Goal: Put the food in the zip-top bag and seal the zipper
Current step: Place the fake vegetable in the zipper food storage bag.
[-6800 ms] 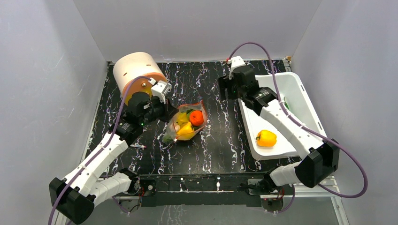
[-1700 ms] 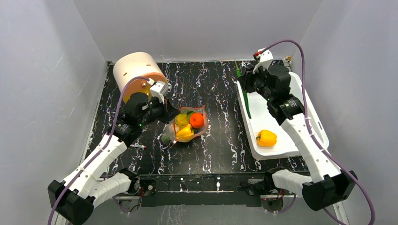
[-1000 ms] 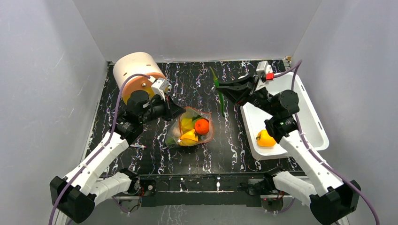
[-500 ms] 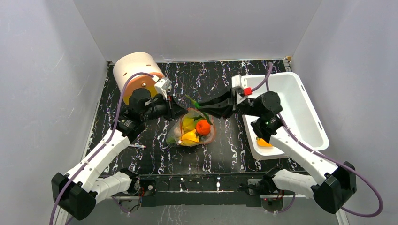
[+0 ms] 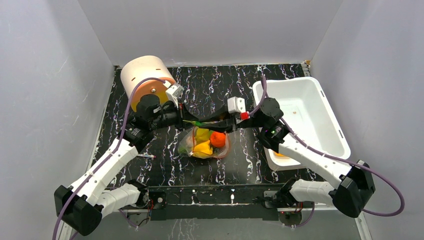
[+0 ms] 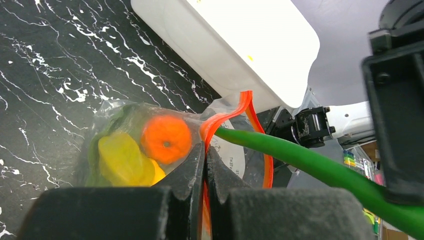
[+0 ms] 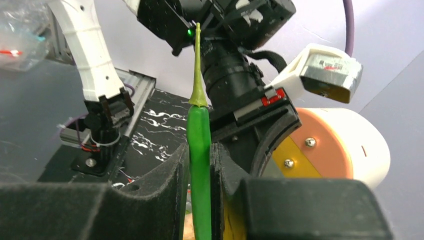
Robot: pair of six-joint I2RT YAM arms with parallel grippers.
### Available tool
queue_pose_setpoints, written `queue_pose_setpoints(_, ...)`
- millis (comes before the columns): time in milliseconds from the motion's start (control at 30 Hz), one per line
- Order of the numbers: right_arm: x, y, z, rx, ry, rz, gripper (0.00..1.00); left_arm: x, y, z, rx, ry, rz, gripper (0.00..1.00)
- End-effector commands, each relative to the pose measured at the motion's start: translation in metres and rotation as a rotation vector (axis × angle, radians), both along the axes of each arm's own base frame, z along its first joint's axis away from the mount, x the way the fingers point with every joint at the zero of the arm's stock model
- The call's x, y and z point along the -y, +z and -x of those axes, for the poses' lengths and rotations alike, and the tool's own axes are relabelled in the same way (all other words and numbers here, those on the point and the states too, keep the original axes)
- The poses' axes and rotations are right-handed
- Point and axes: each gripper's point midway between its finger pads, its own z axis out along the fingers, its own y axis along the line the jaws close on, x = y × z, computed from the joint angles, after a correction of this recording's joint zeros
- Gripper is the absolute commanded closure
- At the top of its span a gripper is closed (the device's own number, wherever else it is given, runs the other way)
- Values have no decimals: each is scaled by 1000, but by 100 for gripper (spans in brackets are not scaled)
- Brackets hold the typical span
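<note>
Pod [image 7: 199, 130] reached bag [image 5: 205, 145], in right claw [image 7: 199, 155].

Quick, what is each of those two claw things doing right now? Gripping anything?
Left gripper: closed, pinching the zipper of the zip-top bag.
Right gripper: closed, holding the long green pod.

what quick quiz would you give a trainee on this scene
1. True or false: the right gripper is shut on the green pod.
2. What does the left gripper pinch? A: the red strip of the clear bag. B: the white tub. C: the green pod.
3. Short answer: where does the orange fruit lie?

Key: 1 true; 2 A; 3 inside the clear bag.
</note>
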Motion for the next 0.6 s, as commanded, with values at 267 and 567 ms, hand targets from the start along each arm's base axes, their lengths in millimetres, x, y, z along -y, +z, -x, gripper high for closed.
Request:
queue_pose_setpoints(267,-15,-43,-21,221,-19,63,89,4,46,20,144,-102,92,100)
queue_pose_setpoints(567,-10,-105,-33,226,-88,168,90,1,45,23,164,-106,75,100)
